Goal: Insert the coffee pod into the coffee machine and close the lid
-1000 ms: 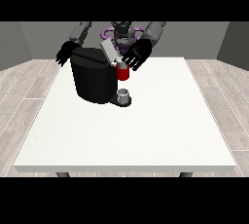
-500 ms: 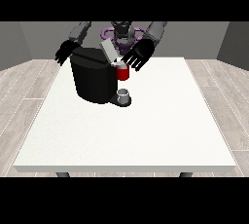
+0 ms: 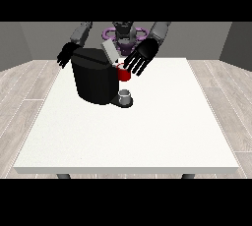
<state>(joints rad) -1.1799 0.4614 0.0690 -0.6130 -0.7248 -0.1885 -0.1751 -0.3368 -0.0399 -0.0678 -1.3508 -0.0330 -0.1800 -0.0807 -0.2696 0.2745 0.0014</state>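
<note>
The black coffee machine [image 3: 93, 81] stands on the white table [image 3: 147, 131] at the back left, its grey lid [image 3: 109, 52] tilted up. A red thing at the machine [image 3: 124, 74] sits at its front top. On the machine's base stands a small grey thing [image 3: 126, 96]; I cannot tell it for the pod. The hand at the view's right [image 3: 142, 56] hovers open, fingers spread, just over and right of the red thing. The hand at the view's left [image 3: 66, 54] hangs open behind the machine's left corner.
The robot's torso [image 3: 123, 36] is behind the table's far edge. The wide white tabletop stretches in front of and to the right of the machine. Grey floor surrounds the table.
The hand at the view's right has drifted slightly rightward beside the red thing. The other hand and the machine look the same.
</note>
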